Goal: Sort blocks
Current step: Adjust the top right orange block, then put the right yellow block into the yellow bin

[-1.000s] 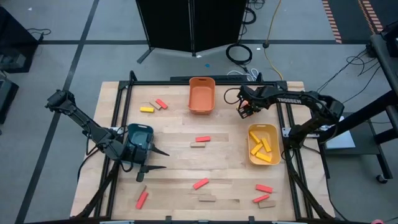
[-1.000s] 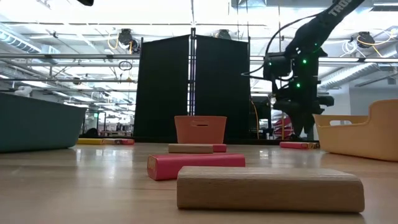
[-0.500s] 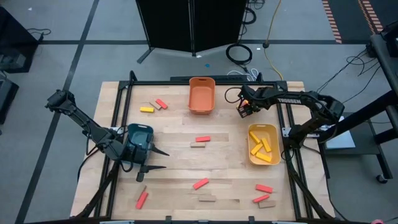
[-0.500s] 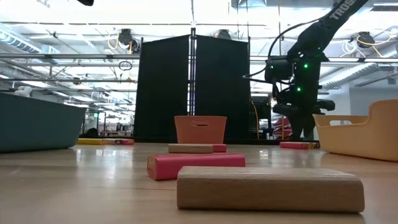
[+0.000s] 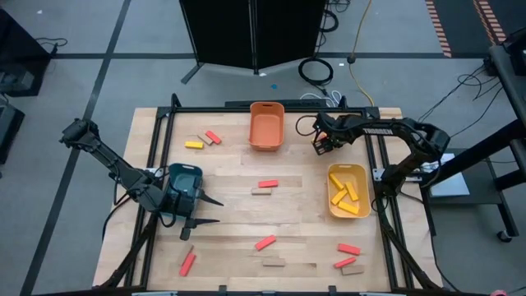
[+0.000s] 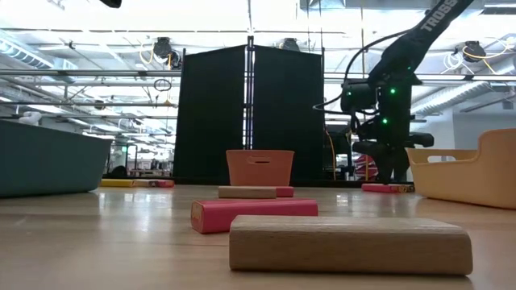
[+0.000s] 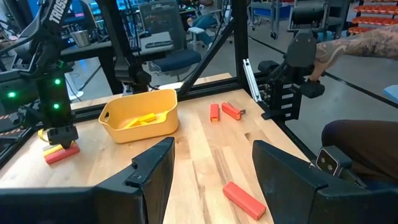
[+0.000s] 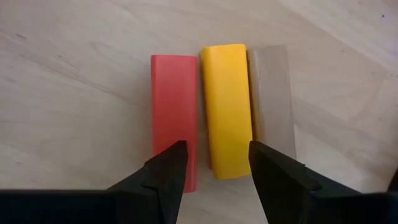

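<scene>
A wooden table (image 5: 238,210) stands on a grey floor (image 5: 82,33) marked with dark lines. Behind the table stands a black panel (image 5: 251,33), with coiled cables (image 5: 316,70) on the floor beside it. Past the panel, ceiling lights (image 6: 201,16) glow bright. Office chairs (image 7: 171,59) stand beyond the table.

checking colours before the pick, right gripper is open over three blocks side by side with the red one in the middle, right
Not quite: the yellow block is in the middle, with the red block and tan block either side. The right wrist view shows it. The right gripper is open over them.
</scene>
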Robot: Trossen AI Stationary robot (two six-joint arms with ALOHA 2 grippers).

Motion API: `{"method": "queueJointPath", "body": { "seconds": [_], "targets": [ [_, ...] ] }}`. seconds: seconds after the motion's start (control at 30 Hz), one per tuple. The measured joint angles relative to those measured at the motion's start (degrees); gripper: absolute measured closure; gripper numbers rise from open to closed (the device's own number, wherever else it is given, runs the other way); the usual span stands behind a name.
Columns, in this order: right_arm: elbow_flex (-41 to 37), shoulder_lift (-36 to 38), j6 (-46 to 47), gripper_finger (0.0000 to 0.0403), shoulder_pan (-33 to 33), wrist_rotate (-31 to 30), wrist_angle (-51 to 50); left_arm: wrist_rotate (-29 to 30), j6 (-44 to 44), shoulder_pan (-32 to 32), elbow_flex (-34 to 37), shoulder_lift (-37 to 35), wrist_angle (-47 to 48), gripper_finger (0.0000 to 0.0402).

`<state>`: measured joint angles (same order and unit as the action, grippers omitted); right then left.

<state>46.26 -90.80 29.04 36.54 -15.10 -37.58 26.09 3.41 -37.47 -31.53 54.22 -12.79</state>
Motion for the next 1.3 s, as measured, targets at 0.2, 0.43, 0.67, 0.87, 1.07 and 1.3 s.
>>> {"method": "queueJointPath", "body": {
  "seconds": [0.2,0.43,0.67,0.87,1.07,1.3],
  "targets": [
    [-0.08,0.38,0.21,0.0252,0.64,3.49,0.33,0.00,0.01,0.00,0.00,0.00,0.04,0.0187],
    [-0.31,2.34,0.28,0.0255,0.40,7.35,0.71,0.00,0.15,0.00,0.00,0.01,0.04,0.0187],
    [-0.43,3.19,0.03,0.0255,0.32,8.58,0.22,0.00,0.19,0.00,0.00,0.00,0.06,0.0187],
    [-0.43,3.30,-1.72,0.0255,0.33,8.00,0.20,0.00,0.26,0.00,0.00,0.00,0.06,0.0187],
    [-0.40,3.36,-2.72,0.0255,0.56,7.81,0.15,0.00,0.38,0.00,0.00,0.00,0.07,0.0187],
    [-0.35,3.39,-1.45,0.0255,0.56,2.21,0.13,0.00,0.36,0.00,0.00,0.00,0.10,0.0187]
  ]
}}
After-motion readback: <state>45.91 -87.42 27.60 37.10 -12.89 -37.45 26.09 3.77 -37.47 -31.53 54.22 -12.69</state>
